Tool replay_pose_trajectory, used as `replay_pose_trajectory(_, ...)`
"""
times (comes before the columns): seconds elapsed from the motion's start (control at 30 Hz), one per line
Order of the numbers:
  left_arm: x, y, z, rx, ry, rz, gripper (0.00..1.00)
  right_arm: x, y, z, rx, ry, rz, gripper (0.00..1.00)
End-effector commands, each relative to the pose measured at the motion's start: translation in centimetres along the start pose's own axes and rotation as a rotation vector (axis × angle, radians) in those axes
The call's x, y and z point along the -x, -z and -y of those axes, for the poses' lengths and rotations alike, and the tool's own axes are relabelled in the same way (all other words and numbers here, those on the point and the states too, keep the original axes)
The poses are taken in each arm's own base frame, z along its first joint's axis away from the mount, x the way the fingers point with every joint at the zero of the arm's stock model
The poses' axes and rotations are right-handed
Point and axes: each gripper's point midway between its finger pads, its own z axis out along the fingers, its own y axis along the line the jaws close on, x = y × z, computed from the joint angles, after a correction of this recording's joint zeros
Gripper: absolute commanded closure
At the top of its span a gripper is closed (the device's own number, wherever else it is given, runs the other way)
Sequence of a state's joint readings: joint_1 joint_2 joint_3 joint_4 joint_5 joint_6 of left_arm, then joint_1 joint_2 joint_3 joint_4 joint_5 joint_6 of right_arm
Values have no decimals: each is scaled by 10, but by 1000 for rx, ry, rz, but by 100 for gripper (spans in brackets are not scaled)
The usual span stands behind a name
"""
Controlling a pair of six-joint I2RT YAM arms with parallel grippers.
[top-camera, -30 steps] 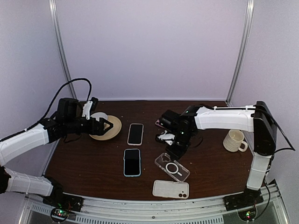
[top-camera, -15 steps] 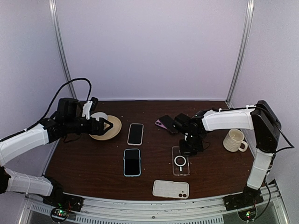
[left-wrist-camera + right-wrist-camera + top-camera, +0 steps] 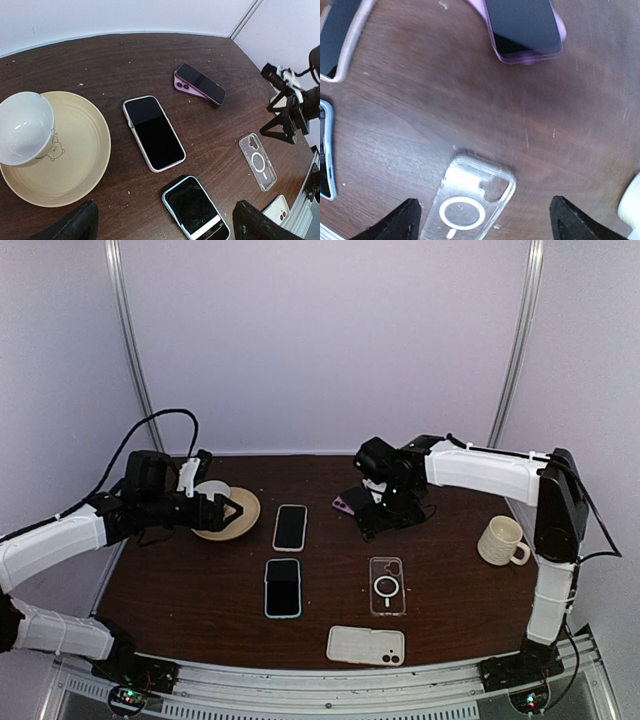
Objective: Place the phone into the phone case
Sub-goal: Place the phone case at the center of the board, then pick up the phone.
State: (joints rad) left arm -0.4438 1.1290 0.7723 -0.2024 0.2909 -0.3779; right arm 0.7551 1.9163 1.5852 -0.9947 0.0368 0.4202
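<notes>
The left claw (image 3: pixel 233 509) hung spread and empty above the plate (image 3: pixel 85 145). The purple phone (image 3: pixel 200 84) lay on the surface (image 3: pixel 200 590) beyond the clear case (image 3: pixel 386 586). The right claw (image 3: pixel 380 523), likewise spread and empty, should probably straddle the phone's long edges squarely.

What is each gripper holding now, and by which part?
Nothing is held. The left gripper and the right gripper are both open; the clear case lies free.

This is a robot test booth in a lab. Plain white walls (image 3: pixel 320 340) and metal poles (image 3: pixel 514 350) stand behind the jaws, around a brown worktop (image 3: pixel 200 590).
</notes>
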Motion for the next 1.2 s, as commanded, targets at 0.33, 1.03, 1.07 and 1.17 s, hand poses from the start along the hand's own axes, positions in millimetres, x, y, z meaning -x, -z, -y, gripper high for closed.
replay_pose_trajectory(0.33, 40, -21, -2, -21, -96, 156, 2, 155, -58, 19, 119, 247, 210, 1)
replay_pose_trajectory(1.03, 29, -42, -15, 16, -117, 97, 2, 166, -127, 10, 197, 224, 144, 1)
replay_pose_trajectory(1.07, 29, -41, -15, 16, -117, 98, 3, 166, -128, 10, 195, 217, 146, 2)
replay_pose_trajectory(1.17, 30, -41, -16, 23, -118, 98, 2, 161, -137, 9, 200, 198, 125, 5)
